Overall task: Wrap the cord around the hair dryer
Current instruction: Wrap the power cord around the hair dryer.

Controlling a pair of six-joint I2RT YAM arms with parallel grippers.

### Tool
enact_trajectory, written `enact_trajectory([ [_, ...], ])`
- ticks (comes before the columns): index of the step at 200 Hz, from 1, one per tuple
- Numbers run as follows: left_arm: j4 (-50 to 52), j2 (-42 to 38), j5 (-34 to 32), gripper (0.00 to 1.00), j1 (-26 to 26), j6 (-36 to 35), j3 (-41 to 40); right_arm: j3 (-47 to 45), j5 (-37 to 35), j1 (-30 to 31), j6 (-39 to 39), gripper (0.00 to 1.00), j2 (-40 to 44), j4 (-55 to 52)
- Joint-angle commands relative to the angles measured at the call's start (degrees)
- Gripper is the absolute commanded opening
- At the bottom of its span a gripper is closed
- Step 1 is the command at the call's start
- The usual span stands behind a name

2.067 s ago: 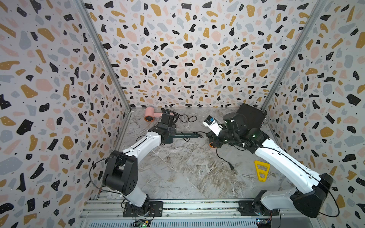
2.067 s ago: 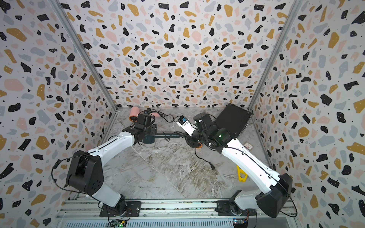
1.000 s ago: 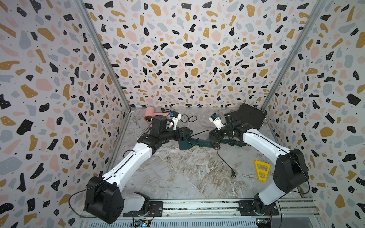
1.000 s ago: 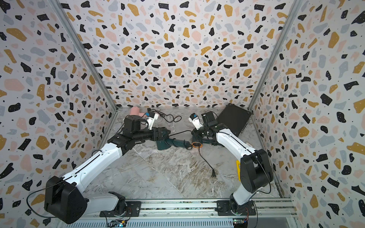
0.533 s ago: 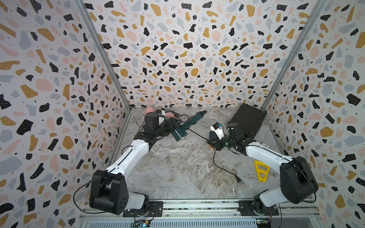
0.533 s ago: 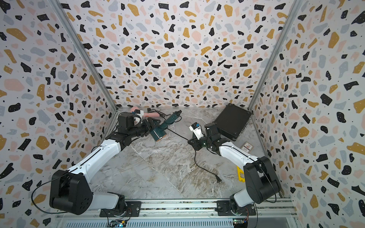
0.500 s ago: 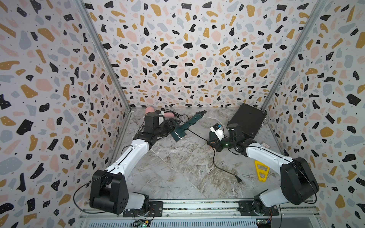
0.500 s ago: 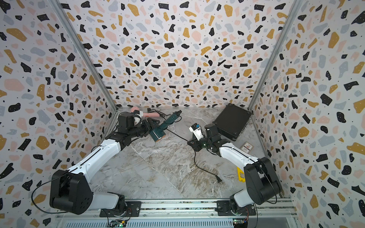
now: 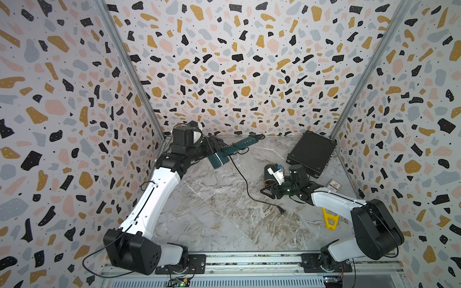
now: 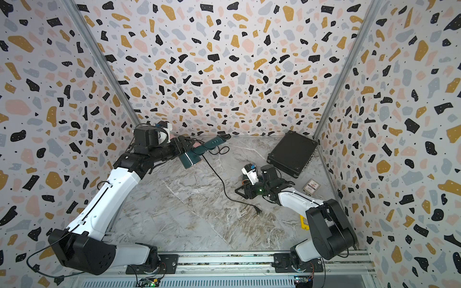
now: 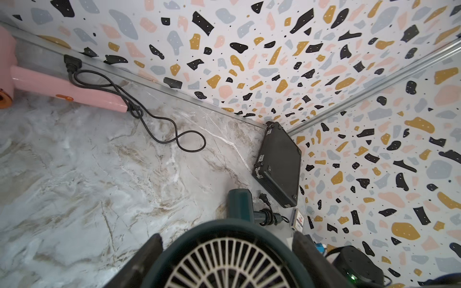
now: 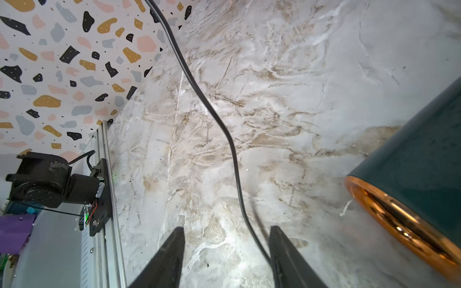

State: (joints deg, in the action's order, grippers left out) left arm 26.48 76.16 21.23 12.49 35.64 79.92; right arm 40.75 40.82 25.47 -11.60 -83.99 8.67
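Note:
The dark green hair dryer [image 9: 219, 159] is held off the floor at the back left, and my left gripper [image 9: 211, 147] is shut on its barrel. In the left wrist view its white rear grille [image 11: 224, 261] fills the gap between the fingers [image 11: 149, 251]. Its black cord [image 9: 245, 182] hangs from the handle [image 9: 245, 142] and trails across the floor to the plug [image 9: 282, 210]. My right gripper [image 9: 265, 192] is low over the floor at the right and open. The cord [image 12: 232, 149] runs loosely between its fingers, close to one of them [image 12: 282, 246].
A pink hair dryer [image 11: 62, 87] with its own black cord [image 11: 159, 129] lies by the back wall. A black case [image 9: 311, 153] sits in the back right corner, with a small card [image 9: 334, 185] and a yellow tool [image 9: 329, 219] near the right wall.
My right gripper has opened and let go of the cord, and the plug has slid left. Over the last second the left arm carried the dryer up toward the back left corner.

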Motion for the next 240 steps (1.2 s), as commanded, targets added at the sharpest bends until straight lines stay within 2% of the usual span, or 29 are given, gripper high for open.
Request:
enact_trajectory([
  [1,1.7,-1.8,2.5,0.0,0.1,-2.5,2.8,-1.2,-1.0,0.5,-1.2,0.6,-0.3,2.3],
  [65,4.1,-1.8,6.8,0.0,0.1,-2.6,6.4,-2.0,-9.3,7.0,-1.5,0.65,-5.0,7.5],
  [98,4.5,-2.8,9.0,0.0,0.1,-1.7,7.7,-1.1,-13.2,9.7,-3.3,0.65,-8.8,14.8],
  [142,4.3,-3.1,15.4,0.0,0.1,-0.1,8.5,0.6,-16.2,12.1,-7.0,0.65,-15.5,26.7],
  [210,3.8,-3.7,18.5,0.0,0.1,1.2,9.8,5.2,-17.0,15.1,-7.8,0.66,-21.8,29.8],
  [240,2.1,-3.4,19.7,0.0,0.1,2.6,9.5,5.9,-16.4,15.7,-7.8,0.61,-22.4,30.0],
])
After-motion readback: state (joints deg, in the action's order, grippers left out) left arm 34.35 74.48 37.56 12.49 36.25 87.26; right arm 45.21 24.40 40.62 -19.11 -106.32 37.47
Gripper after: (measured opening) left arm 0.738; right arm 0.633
